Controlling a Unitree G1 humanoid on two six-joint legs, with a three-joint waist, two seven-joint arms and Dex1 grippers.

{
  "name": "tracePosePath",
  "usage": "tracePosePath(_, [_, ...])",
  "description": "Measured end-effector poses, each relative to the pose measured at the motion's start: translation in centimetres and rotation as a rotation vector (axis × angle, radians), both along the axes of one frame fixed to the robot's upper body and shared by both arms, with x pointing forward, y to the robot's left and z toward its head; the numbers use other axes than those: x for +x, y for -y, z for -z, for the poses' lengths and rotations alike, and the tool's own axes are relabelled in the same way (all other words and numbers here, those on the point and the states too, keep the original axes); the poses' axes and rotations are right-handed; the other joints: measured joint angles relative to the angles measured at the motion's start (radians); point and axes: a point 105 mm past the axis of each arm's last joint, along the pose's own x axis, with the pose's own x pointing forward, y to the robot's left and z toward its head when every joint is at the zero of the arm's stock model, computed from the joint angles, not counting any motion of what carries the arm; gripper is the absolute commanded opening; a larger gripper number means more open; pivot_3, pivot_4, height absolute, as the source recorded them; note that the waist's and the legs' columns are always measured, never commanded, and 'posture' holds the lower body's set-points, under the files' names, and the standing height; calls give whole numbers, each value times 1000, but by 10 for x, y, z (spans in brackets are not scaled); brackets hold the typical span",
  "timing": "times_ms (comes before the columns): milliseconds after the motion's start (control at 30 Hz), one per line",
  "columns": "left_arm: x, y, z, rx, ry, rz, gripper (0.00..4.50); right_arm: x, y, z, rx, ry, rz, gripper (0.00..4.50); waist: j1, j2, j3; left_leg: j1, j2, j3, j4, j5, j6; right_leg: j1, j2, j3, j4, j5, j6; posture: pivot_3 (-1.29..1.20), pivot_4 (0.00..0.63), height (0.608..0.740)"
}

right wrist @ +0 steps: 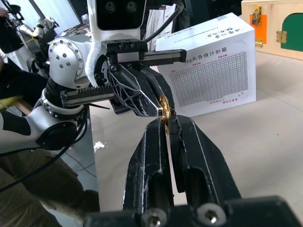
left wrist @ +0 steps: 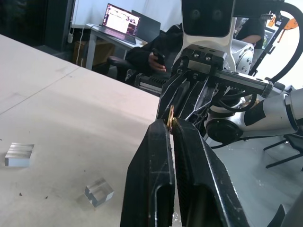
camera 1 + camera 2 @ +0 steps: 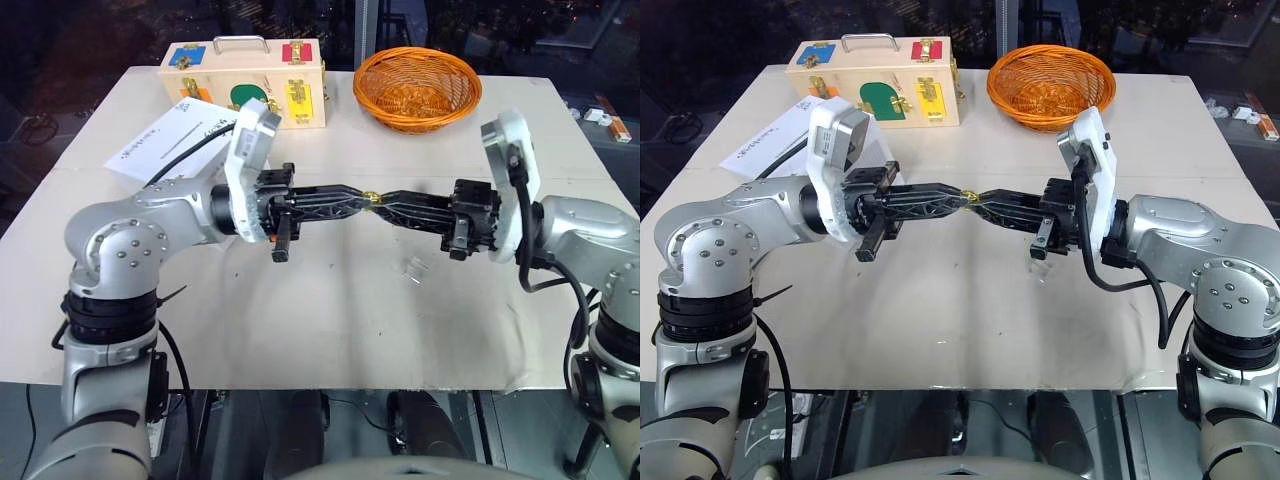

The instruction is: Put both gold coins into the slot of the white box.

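Over the middle of the bench (image 3: 330, 330), we have our two grippers tip to tip, with a coin (image 3: 370, 198) caught between them. The left gripper (image 3: 358, 200) comes in from nine o'clock and the right gripper (image 3: 385, 203) from three o'clock; both sets of jaws are pressed together, each pinching the same gold disc on edge. We judge this to be a handover. To do it well, we should let only one side release, spreading its jaws just enough to clear the rim before backing straight away, so the coin is not tilted or flicked out. The keeper must hold a firm bite on the face, leaving enough edge free to enter the slit. We cannot see the second coin. Two small clear blocks (image 2: 99, 190) lie on the bench near us. Farther off, at eleven o'clock, sits the white box (image 3: 175, 135), partly behind our left arm, with a wooden case (image 3: 245, 85) beyond it at twelve and a basket (image 3: 418, 88) at one o'clock.
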Motion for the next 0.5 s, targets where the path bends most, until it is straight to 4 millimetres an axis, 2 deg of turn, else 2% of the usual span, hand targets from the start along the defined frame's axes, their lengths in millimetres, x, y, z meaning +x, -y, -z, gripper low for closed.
tracePosePath(133, [0, -1, 0, -3, -1, -3, 33, -1, -1, 0, 3, -2, -4, 0, 1, 0, 0, 0, 0, 0, 0, 0, 0, 0, 0, 0, 0, 0, 0, 0, 150, 726])
tracePosePath(233, [0, -2, -1, -9, -6, -8, 0, -1, -2, -2, 8, 7, -8, 942, 0, 0, 0, 0, 0, 0, 0, 0, 0, 0, 0, 0, 0, 0, 0, 0, 150, 726])
tracePosePath(300, [1, -4, -2, -14, -16, -30, 0, -2, -4, -2, 12, 14, -23, 1868, 0, 0, 0, 0, 0, -1, 0, 0, 0, 0, 0, 0, 0, 0, 0, 0, 150, 726])
tracePosePath(367, [9, -15, -8, -37, -24, -100, 0, -3, -4, -1, -6, 22, -31, 2917, -1, 0, 0, 0, 0, -1, 0, 0, 0, 0, 0, 0, 0, 0, 0, 0, 150, 726])
tracePosePath(433, [13, -23, -12, -53, -37, -146, 0, -1, -1, -2, -21, 47, -11, 3275, 0, 0, 0, 0, 0, -2, 0, 0, 0, 0, 0, 0, 0, 0, 0, 0, 150, 726])
tracePosePath(500, [27, -50, -24, -77, -49, -280, 0, 5, 6, -4, -51, 101, 39, 4154, -1, 0, 0, 0, 0, -2, 0, 0, 0, 0, 0, 0, 0, 0, 0, 0, 150, 726])
